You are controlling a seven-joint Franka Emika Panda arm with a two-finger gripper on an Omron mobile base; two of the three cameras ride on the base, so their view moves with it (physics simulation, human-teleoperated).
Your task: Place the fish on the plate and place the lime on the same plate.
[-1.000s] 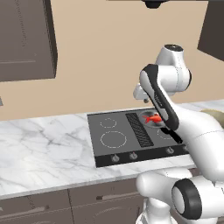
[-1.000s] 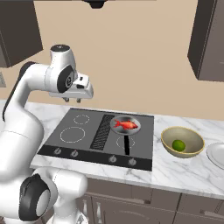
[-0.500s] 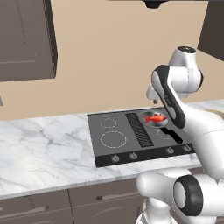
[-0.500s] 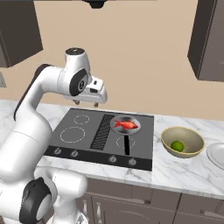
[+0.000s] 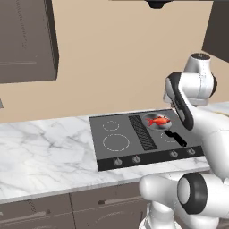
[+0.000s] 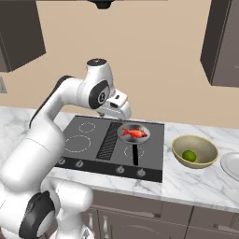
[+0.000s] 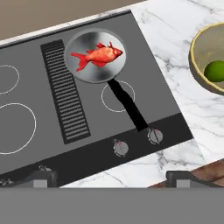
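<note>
Marble counter (image 6: 196, 182) carries the cooktop (image 7: 65, 109), where we see the fish (image 7: 98, 56) lying in the pan (image 7: 94, 61). Right of it, the lime (image 6: 189, 155) sits in the bowl (image 6: 194, 150), with the plate (image 6: 232, 164) just beyond. Our gripper (image 7: 112, 178) hangs above the cooktop, fingers spread and empty.

- My left base camera sits behind my arm, looking forward and down at the cooktop (image 5: 143, 138).
- My right base camera faces the same cooktop from the other side.
- My hand camera looks down closely on the pan (image 7: 94, 61), shared by all.
</note>
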